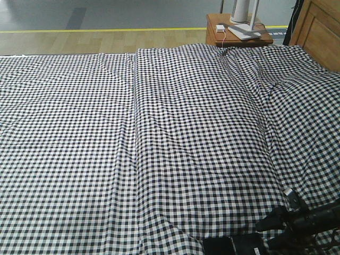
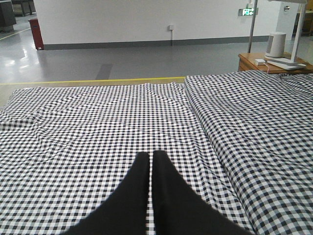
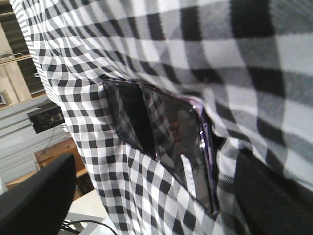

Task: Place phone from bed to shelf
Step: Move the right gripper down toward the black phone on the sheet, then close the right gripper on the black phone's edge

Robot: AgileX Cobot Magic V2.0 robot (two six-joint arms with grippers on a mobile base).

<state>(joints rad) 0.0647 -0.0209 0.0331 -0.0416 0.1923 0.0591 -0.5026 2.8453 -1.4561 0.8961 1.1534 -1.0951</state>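
On bed (image 3: 244, 58), phone (image 3: 180, 142) (glossy), right hand (image 3: 155, 160) spread

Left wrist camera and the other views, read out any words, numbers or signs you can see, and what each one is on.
No text can be read in any view.
Green lit sign high on the far wall: characters too small and blurred.
White sticker on the phone: blurred, no print legible.

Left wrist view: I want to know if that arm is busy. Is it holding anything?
No: the left gripper is shut, its jaws meeting with nothing between them, above the bed.
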